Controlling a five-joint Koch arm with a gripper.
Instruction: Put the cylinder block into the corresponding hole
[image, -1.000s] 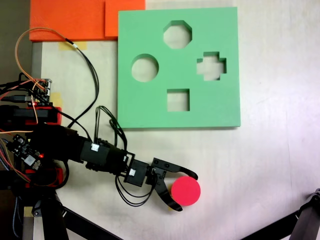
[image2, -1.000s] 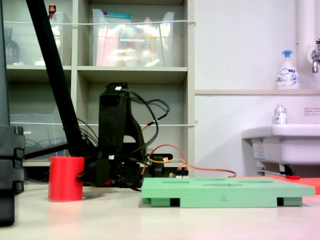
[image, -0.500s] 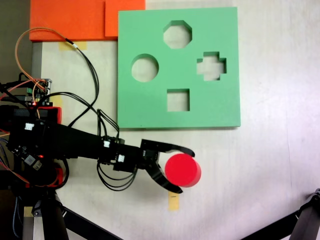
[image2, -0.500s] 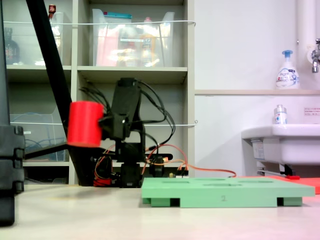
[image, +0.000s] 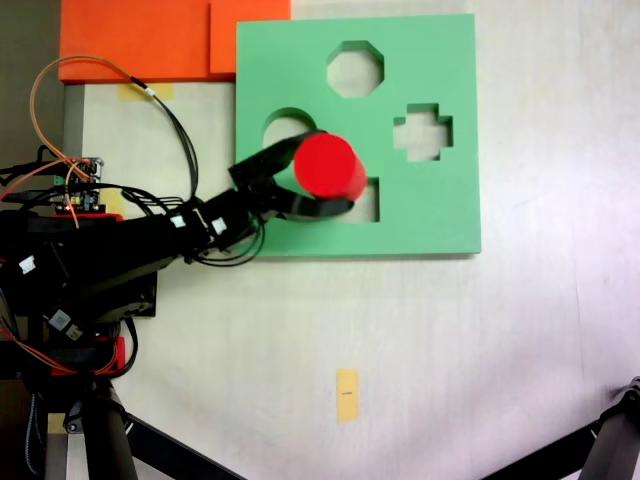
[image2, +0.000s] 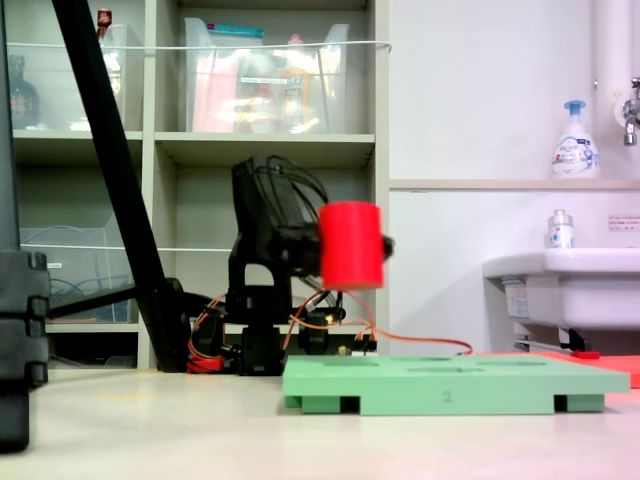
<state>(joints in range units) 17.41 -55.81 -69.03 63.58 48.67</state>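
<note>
The red cylinder block (image: 329, 166) (image2: 351, 245) hangs upright in the air above the green foam board (image: 440, 215) (image2: 450, 385). My gripper (image: 335, 176) is shut on the cylinder block, one black jaw on each side of it. From above, the block sits between the circular hole (image: 281, 124) and the square cut-out (image: 369, 200) and partly hides both. In the side-on fixed view the block's bottom is well clear of the board's top.
An octagonal cut-out (image: 355, 68) and a cross-shaped cut-out (image: 422, 132) lie further along the board. Orange foam sheets (image: 140, 38) lie at the back left. A yellow tape strip (image: 346, 394) marks the table in front. Wires (image: 165, 120) trail by the arm's base.
The arm has carried the red block from the front of the table, up and over onto the green board, close to the circular hole. The jaws have stayed shut on it.
</note>
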